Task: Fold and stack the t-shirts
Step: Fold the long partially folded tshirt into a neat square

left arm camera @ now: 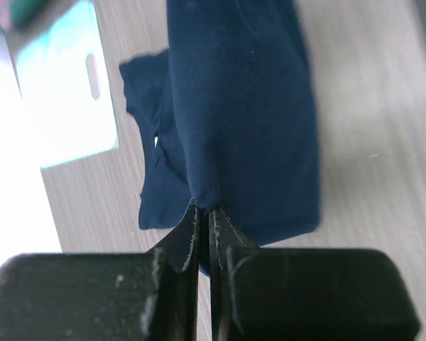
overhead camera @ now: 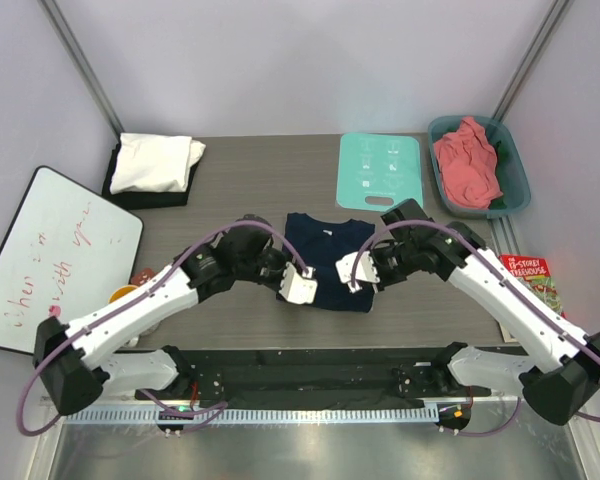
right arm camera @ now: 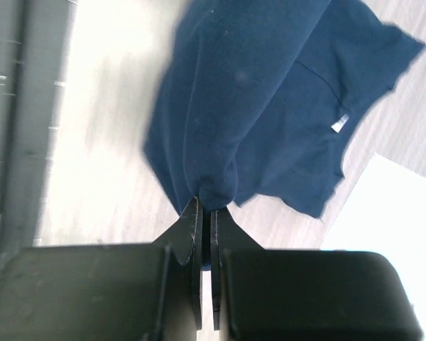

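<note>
A dark navy t-shirt (overhead camera: 328,255) lies partly folded at the table's middle. My left gripper (overhead camera: 293,281) is shut on its near left edge; in the left wrist view the cloth (left arm camera: 241,121) rises from the pinched fingertips (left arm camera: 204,213). My right gripper (overhead camera: 355,277) is shut on its near right edge; the right wrist view shows the navy cloth (right arm camera: 270,99) bunched at the fingertips (right arm camera: 205,206). A folded white shirt (overhead camera: 158,162) lies on a black one (overhead camera: 150,197) at the back left. A salmon pink shirt (overhead camera: 467,163) fills the teal tub (overhead camera: 516,172).
A mint-green board (overhead camera: 380,170) with a handle slot lies behind the navy shirt, also in the left wrist view (left arm camera: 64,92). A whiteboard (overhead camera: 50,255) leans at the left. A red booklet (overhead camera: 528,275) lies at the right. An orange object (overhead camera: 123,294) sits near the left arm.
</note>
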{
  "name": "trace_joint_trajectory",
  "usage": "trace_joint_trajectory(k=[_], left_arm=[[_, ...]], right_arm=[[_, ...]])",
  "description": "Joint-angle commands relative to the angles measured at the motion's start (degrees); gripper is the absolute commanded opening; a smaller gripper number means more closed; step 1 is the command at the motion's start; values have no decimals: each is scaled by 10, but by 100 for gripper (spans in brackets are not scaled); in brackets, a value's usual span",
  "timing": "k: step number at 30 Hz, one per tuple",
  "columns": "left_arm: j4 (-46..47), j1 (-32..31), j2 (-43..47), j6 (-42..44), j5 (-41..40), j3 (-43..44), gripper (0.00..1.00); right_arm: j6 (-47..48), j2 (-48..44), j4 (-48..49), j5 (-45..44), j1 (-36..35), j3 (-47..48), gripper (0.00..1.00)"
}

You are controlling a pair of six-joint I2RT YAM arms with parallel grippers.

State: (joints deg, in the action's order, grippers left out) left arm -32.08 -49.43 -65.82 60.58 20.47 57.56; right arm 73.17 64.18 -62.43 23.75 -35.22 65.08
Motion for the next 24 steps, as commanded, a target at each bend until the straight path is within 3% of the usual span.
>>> trace_joint_trajectory(k=[1, 14, 24], left_arm=[[75, 40, -42, 35, 30, 16, 0], [134, 137, -151, 96, 71, 51, 0], [173, 174, -229, 113, 112, 93, 2]], right_arm=[[7, 37, 110, -42, 28, 7, 1], [34, 143, 210, -42, 86, 34, 1], [22, 190, 262, -55, 98, 38, 1]])
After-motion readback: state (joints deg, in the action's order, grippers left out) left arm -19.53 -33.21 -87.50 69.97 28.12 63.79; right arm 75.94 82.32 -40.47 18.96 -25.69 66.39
